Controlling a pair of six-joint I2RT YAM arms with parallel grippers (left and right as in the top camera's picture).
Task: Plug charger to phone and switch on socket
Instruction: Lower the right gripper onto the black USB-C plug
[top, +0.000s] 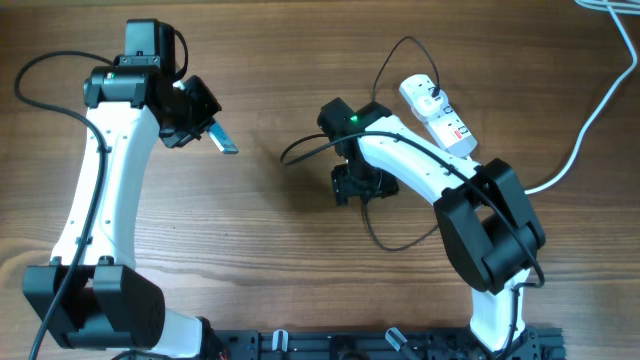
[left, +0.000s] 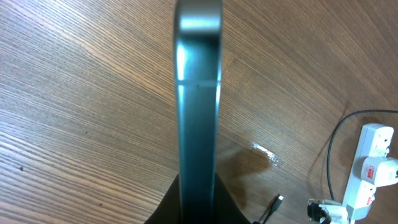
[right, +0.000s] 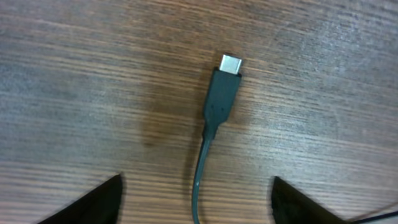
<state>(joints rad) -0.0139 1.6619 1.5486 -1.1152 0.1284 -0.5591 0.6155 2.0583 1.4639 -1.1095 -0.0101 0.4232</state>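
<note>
The charger (right: 221, 99) lies flat on the table (right: 74, 74) at the centre of the right wrist view. Its long axis is near vertical, with the metal tip toward the top edge and the cable trailing down. The right gripper (right: 198, 183) hangs over it, fingers spread wide, touching nothing. In the upper left of the overhead view, the left gripper (top: 208, 127) clamps the phone (top: 224, 140), which points lower right. The socket (top: 440, 112) lies right of centre.

The socket (top: 438, 115) lies on the table (top: 280, 260), toward the far side. The charger (right: 219, 102) loops out left from the socket. Its end lies flat on the table, left of the socket and a little nearer, between the right gripper's (top: 355, 187) spread fingers and touching neither. The phone (top: 222, 137) is well left of the socket, raised off the table, edge-on in the left gripper's (top: 208, 126) clasp. The cord (top: 590, 110) lies right of the socket.
</note>
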